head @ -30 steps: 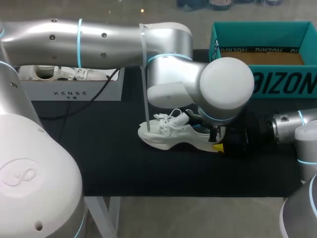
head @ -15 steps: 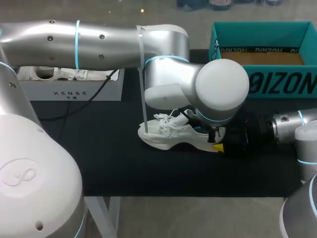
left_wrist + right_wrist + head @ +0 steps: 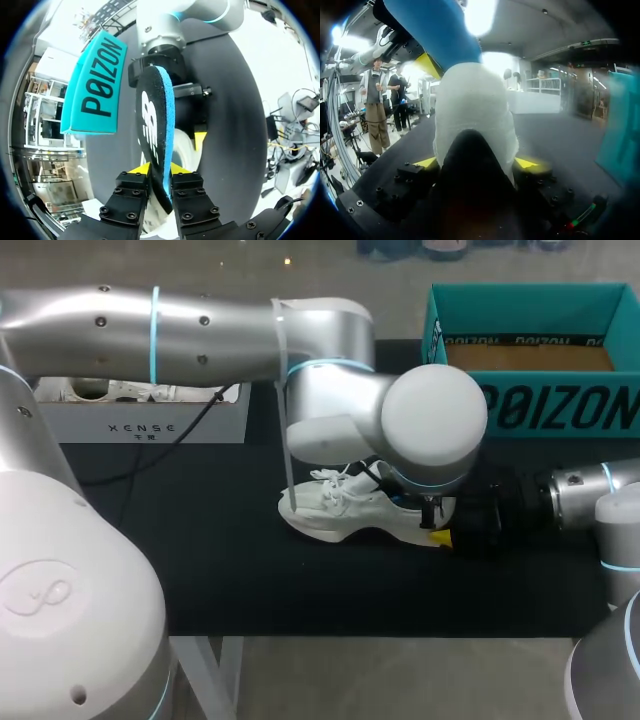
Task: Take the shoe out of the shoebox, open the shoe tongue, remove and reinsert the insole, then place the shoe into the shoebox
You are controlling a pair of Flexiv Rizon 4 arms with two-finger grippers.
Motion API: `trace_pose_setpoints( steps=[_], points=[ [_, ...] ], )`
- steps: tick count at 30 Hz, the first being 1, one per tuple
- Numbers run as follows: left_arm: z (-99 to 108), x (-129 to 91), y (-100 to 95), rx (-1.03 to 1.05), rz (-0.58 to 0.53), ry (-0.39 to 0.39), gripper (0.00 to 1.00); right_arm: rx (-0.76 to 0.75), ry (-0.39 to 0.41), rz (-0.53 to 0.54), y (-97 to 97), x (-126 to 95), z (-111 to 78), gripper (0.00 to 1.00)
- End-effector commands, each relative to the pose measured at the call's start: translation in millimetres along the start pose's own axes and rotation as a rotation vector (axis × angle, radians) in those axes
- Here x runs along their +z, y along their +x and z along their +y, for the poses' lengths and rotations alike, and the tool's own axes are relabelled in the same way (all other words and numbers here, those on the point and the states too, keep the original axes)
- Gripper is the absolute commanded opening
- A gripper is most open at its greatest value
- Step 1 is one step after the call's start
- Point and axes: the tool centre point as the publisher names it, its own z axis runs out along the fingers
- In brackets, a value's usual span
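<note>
Left gripper (image 3: pixel 156 170) is clamped on the insole (image 3: pixel 150 117), which stands on edge ahead of its fingers. Right gripper (image 3: pixel 476 162) grips the white shoe (image 3: pixel 472 107) at the heel.

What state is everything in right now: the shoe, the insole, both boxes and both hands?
left hand: shut on the insole.
right hand: shut on the shoe, at its heel.
shoe: unboxed, standing on its sole.
insole: pinched on edge, over the shoe.
teal box: open, no shoe inside.
white box: open, something white inside.
</note>
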Motion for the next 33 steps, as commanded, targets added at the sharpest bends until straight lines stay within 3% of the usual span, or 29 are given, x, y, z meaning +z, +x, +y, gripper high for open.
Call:
trace_pose_setpoints(
  steps=[1,8,15,23,33],
  points=[
    [3,2,-0.4,-0.002,0.002,0.009,0.0,0.001,0.001,-0.002,0.1,3,-3.1,0.0],
    [6,-4,-2.3,-0.008,0.002,0.028,0.0,0.001,0.001,-0.002,0.1,3,-3.1,0.0],
    [0,-25,-6.2,-0.037,-0.006,0.068,0.0,0.001,0.001,-0.002,0.1,3,-3.1,0.0],
    [-19,-77,-33.8,-0.184,0.029,0.206,0.0,0.001,0.001,-0.002,0.1,3,-3.1,0.0],
    [-20,-138,-71.3,-0.329,0.093,0.363,0.0,0.001,0.001,-0.002,0.1,3,-3.1,0.0]
  ],
)
